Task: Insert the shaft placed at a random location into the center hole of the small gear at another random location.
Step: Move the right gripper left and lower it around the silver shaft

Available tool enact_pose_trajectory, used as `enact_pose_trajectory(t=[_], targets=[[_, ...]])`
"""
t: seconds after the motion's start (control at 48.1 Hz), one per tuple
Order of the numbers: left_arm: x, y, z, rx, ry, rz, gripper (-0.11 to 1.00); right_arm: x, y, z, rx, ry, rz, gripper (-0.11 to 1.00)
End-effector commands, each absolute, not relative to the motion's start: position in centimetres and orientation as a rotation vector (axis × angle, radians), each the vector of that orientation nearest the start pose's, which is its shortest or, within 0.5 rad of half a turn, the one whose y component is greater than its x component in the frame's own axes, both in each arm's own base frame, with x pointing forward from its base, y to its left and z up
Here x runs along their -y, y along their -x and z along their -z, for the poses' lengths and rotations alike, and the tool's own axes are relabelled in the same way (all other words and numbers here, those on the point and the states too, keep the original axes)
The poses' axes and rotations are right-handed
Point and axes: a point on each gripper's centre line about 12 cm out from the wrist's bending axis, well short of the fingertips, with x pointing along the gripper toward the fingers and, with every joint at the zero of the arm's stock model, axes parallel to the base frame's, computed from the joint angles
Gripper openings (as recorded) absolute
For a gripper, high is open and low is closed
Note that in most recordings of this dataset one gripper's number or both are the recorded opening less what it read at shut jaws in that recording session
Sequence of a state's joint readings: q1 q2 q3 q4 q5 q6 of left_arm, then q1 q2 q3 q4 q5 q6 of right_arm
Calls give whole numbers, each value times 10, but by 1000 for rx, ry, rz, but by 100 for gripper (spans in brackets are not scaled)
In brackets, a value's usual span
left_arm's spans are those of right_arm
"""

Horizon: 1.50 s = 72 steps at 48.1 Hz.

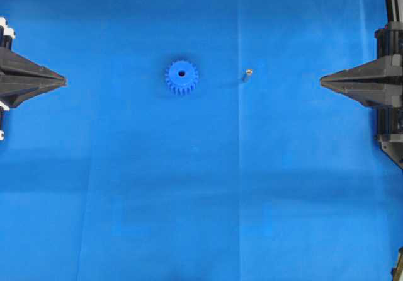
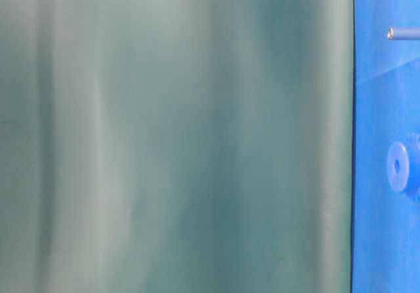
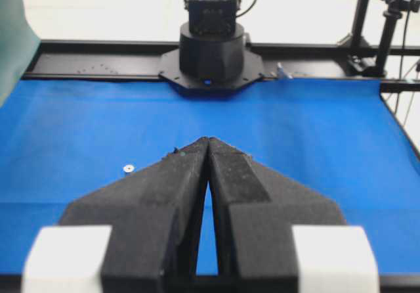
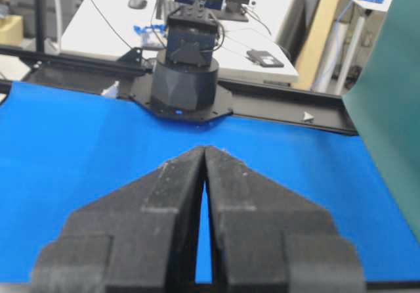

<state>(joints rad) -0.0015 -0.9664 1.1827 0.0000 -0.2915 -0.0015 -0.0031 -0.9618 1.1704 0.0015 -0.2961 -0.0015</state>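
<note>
Overhead view: straight down on the blue cloth (image 1: pixel 201 186), both arms at the side edges, gear (image 1: pixel 182 77) and pin (image 1: pixel 247 74) mid-frame.
Table-level view: low, turned sideways and close, mostly filled by a green screen (image 2: pixel 177 135); shares gear (image 2: pixel 398 167) and pin (image 2: pixel 401 33) with overhead.
Left wrist view: along its own gripper (image 3: pixel 208 142) toward the opposite arm base (image 3: pixel 211 50).
Right wrist view: likewise over its gripper (image 4: pixel 205 150), facing the other base (image 4: pixel 185 76).
</note>
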Motion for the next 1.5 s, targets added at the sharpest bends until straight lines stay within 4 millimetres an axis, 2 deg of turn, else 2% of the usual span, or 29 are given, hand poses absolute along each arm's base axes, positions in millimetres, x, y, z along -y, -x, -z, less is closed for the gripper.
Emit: enact_pose_trajectory(t=[0.0,0.125,0.291,0.52,0.603,0.665,0.852,0.873,1.04,1.206,1.476], targets=[[2,-198,-299,100,13,13,0,1,-201,-301,100,5,4,0],[2,-196,-300,98,19,14,0,2,-203,-302,78,5,12,-6],[2,-195,-299,90,19,14,0,8,-205,-298,46,1,39,-6],[2,-195,-299,89,19,13,0,19,-215,-280,-17,-7,89,-2],[3,-194,-299,87,19,15,0,26,-220,-272,-39,-23,119,8],[3,-194,-299,87,19,15,0,31,-225,-262,-73,-34,144,20],[3,-194,-297,83,19,15,0,44,-241,-234,-134,-49,190,76],[3,-194,-297,83,21,15,0,45,-243,-231,-141,-50,194,78],[2,-194,-295,80,19,13,0,54,-259,-203,-192,-78,229,68],[3,-194,-294,75,17,15,0,62,-273,-172,-261,-108,267,68],[3,-194,-292,70,19,15,0,72,-287,-135,-331,-141,320,68]])
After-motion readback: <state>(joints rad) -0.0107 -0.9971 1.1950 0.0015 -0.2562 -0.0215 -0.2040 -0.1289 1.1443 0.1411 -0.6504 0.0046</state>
